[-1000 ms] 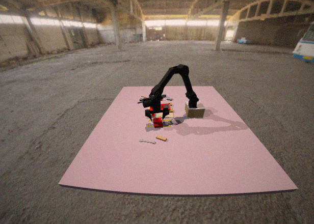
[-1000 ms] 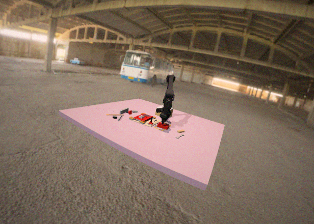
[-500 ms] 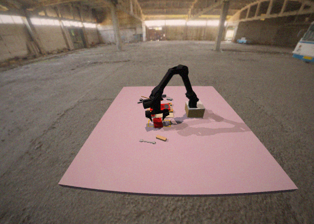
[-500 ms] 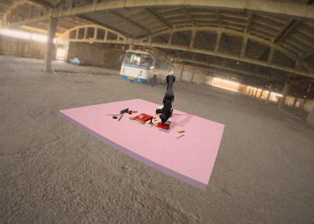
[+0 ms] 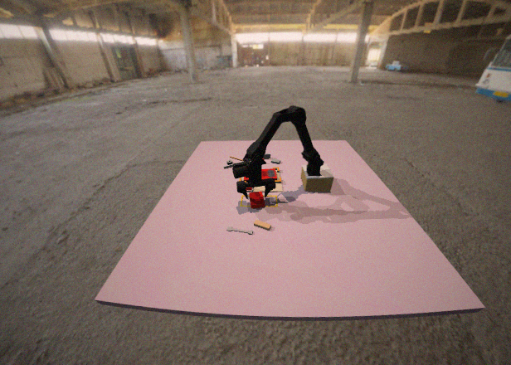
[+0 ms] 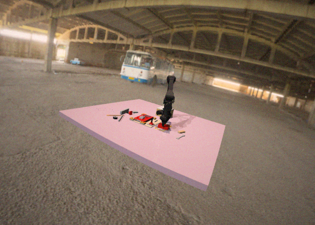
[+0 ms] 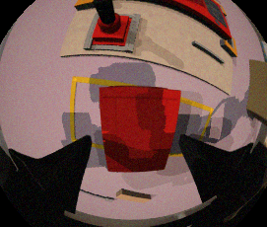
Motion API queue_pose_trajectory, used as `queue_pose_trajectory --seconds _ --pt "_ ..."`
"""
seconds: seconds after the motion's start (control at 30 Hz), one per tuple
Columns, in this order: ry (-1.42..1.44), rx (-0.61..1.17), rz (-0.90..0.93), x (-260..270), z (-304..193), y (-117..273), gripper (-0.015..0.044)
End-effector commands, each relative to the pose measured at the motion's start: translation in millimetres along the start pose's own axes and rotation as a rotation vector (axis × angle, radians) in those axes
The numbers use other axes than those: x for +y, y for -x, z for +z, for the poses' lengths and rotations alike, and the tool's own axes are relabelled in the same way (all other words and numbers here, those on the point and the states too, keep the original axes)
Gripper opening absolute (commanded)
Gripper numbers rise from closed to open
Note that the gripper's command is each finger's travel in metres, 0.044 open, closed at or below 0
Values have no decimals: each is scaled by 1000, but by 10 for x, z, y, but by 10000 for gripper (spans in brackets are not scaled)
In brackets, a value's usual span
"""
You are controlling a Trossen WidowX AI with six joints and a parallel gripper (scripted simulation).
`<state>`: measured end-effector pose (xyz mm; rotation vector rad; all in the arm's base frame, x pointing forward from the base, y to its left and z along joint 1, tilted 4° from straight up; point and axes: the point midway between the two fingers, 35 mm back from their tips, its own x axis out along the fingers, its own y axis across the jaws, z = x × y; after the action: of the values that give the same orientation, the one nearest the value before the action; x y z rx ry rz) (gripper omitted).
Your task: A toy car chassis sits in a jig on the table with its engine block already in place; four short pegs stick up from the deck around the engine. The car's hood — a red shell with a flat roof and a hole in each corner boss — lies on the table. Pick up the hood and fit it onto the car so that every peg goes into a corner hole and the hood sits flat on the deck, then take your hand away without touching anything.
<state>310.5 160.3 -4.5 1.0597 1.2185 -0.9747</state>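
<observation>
The red hood (image 5: 256, 202) (image 6: 163, 128) (image 7: 140, 118) lies on the table inside a yellow outline (image 7: 73, 109). My gripper (image 5: 256, 196) (image 6: 164, 125) (image 7: 137, 140) points down at it and is open, with nothing held. In the wrist view one black fingertip is on each side of the hood, with a gap on both sides. The red chassis (image 5: 265, 174) (image 6: 137, 118) sits in its jig behind the hood, with the grey engine block (image 6: 142, 117) on it. The pegs and the hood's corner holes cannot be made out.
A beige board (image 7: 165, 46) between hood and chassis carries a red part with a black knob (image 7: 109, 22). A wooden block (image 5: 262, 225) (image 6: 181, 132) (image 7: 133, 195) and a wrench (image 5: 240, 231) (image 6: 180, 137) lie in front. A box (image 5: 318, 184) stands at the arm's base. Several tools lie behind the chassis.
</observation>
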Motion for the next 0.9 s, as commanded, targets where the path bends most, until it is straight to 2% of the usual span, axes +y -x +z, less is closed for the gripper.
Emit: queue_pose_trajectory --seconds 0.0,0.87 --pt "5 2 -7 -20 -1 -35 440" --pt "5 2 -7 -21 -1 -163 440"
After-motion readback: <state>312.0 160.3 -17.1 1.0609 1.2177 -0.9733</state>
